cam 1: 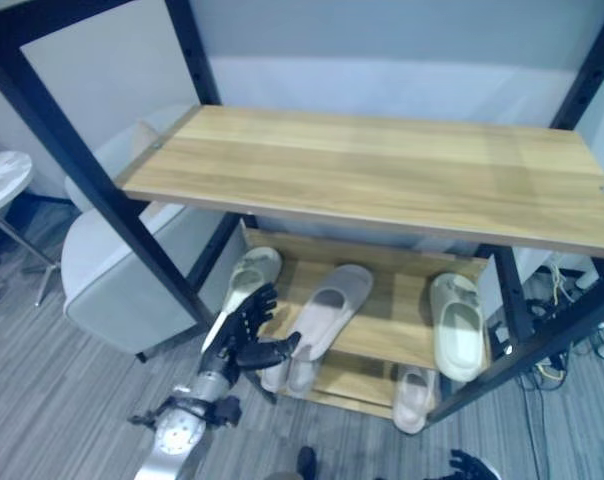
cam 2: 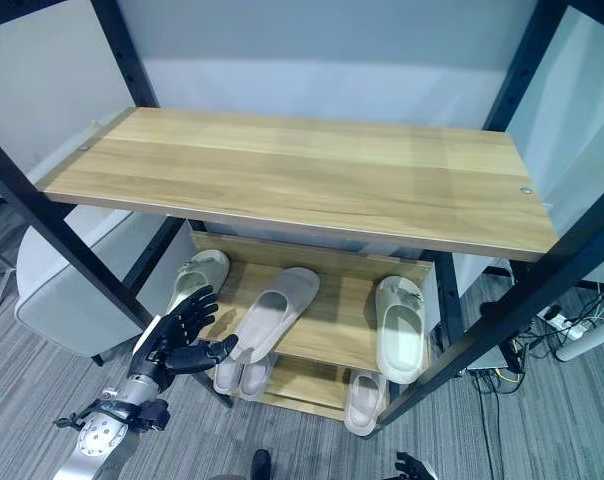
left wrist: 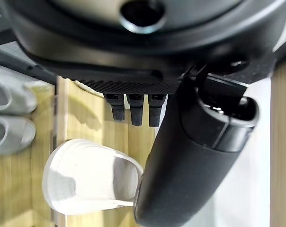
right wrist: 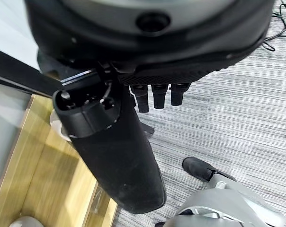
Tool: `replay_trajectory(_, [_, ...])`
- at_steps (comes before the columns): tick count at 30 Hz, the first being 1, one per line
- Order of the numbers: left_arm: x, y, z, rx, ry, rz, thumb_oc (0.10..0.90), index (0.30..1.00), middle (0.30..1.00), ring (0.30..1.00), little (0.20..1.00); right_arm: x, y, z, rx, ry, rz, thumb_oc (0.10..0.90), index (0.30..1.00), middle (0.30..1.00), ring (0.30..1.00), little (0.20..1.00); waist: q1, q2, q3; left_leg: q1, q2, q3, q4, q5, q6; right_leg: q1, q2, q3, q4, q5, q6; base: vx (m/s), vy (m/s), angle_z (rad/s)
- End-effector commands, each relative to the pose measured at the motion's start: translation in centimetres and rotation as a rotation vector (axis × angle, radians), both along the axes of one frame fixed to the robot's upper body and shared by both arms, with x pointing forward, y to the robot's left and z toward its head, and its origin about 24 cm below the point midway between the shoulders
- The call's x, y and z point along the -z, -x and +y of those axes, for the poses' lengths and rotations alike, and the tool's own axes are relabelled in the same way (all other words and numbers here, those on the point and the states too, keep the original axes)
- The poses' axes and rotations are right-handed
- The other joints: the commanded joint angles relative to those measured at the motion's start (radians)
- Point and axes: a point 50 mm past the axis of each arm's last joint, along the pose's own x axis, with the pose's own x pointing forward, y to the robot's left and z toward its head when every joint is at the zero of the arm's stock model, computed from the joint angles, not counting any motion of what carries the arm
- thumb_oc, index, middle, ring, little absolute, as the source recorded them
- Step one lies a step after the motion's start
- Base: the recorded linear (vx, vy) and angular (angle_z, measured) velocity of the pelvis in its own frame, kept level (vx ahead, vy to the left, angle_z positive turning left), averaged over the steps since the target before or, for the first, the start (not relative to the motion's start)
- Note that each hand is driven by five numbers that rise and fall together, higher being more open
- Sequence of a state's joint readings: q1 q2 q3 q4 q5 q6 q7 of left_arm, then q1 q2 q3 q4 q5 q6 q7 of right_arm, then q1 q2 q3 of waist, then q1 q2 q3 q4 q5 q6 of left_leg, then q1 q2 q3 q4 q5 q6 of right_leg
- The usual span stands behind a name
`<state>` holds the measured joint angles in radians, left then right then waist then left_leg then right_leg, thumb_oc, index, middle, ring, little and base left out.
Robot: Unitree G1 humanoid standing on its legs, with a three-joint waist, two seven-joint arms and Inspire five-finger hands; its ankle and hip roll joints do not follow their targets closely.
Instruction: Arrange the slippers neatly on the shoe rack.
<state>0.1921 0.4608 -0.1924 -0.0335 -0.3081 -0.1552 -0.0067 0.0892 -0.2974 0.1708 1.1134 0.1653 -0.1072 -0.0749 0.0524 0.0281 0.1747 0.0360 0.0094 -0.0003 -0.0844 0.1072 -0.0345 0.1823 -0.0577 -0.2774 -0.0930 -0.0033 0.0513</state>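
At the front left corner of the shoe rack [cam 1: 382, 330], the left hand [cam 1: 250, 325] hangs with fingers spread and holding nothing, just before the leftmost slipper [cam 1: 250, 272] on the middle shelf, while the right hand [right wrist: 133, 142] shows relaxed, empty fingers low above the floor [right wrist: 228, 118].

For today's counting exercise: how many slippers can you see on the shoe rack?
6, perhaps more hidden. Middle shelf: left slipper, centre slipper, right slipper. Bottom shelf: a pair at left, one at right.
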Motion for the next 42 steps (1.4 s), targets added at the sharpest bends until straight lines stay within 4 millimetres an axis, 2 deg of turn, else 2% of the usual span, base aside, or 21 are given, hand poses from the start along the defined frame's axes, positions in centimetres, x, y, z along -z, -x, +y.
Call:
replay_trajectory(1, [-6.0, -2.8, -1.1, 0.037, -0.062, -0.359, 0.8, 0.9, 0.9, 0.9, 0.9, -0.8, -1.6, -1.0, -0.015, 0.043, -0.07, 0.8, 0.9, 0.9, 0.9, 0.9, -0.015, -0.009, -0.051, 0.016, 0.077, 0.05, 0.002, -0.034, -0.088, -0.013, -0.011, 0.003, 0.009, -0.048, 0.062, 0.05, 0.039, -0.03])
replay_trajectory(6, [-6.8, -4.0, -1.2, 0.018, -0.144, -0.416, 0.8, 0.9, 0.9, 0.9, 0.9, -0.5, -0.9, -0.6, -0.028, 0.031, -0.044, 0.8, 0.9, 0.9, 0.9, 0.9, -0.036, -0.017, -0.061, 0.02, 0.074, 0.071, -0.003, -0.048, -0.084, -0.025, -0.02, 0.024, 0.006, -0.037, 0.073, 0.04, 0.025, -0.13])
replay_trajectory(19, [-6.5, -6.2, -1.2, -0.024, -0.291, -0.426, 0.8, 0.9, 0.9, 0.9, 0.9, -0.2, -0.3, -0.1, -0.025, 0.018, -0.025, 0.8, 0.9, 0.9, 0.9, 0.9, -0.064, -0.022, -0.07, 0.019, 0.068, 0.114, -0.003, -0.072, -0.073, -0.056, -0.038, 0.062, 0.006, -0.021, 0.097, 0.03, 0.024, -0.13])
replay_trajectory(27, [-7.5, -7.7, 0.5, -0.064, -0.557, -0.471, 0.8, 0.9, 0.9, 0.9, 0.9, -0.5, -0.9, -0.2, -0.034, 0.026, -0.055, 0.8, 0.9, 0.9, 0.9, 0.9, -0.082, -0.026, -0.067, 0.006, 0.069, 0.138, -0.003, -0.083, -0.071, -0.085, -0.044, 0.084, 0.006, -0.011, 0.107, 0.02, 0.016, -0.11])
replay_trajectory(34, [-8.3, -8.7, 1.6, -0.113, -0.644, -0.495, 0.8, 0.9, 0.9, 0.9, 0.9, -0.6, -1.1, 0.0, -0.043, 0.02, -0.066, 0.8, 0.9, 0.9, 0.9, 0.9, -0.092, -0.025, -0.062, -0.011, 0.067, 0.152, -0.003, -0.086, -0.069, -0.114, -0.047, 0.105, 0.006, -0.004, 0.114, 0.01, 0.016, -0.12])
replay_trajectory(42, [-9.1, -10.0, 1.7, -0.134, -0.687, -0.513, 0.8, 0.9, 0.9, 0.9, 0.9, -0.9, -2.1, 0.0, -0.063, 0.026, -0.092, 0.8, 0.9, 0.9, 0.9, 0.9, -0.104, -0.021, -0.053, -0.053, 0.065, 0.165, -0.003, -0.081, -0.066, -0.17, -0.048, 0.127, 0.006, 0.011, 0.119, -0.02, 0.013, -0.09])
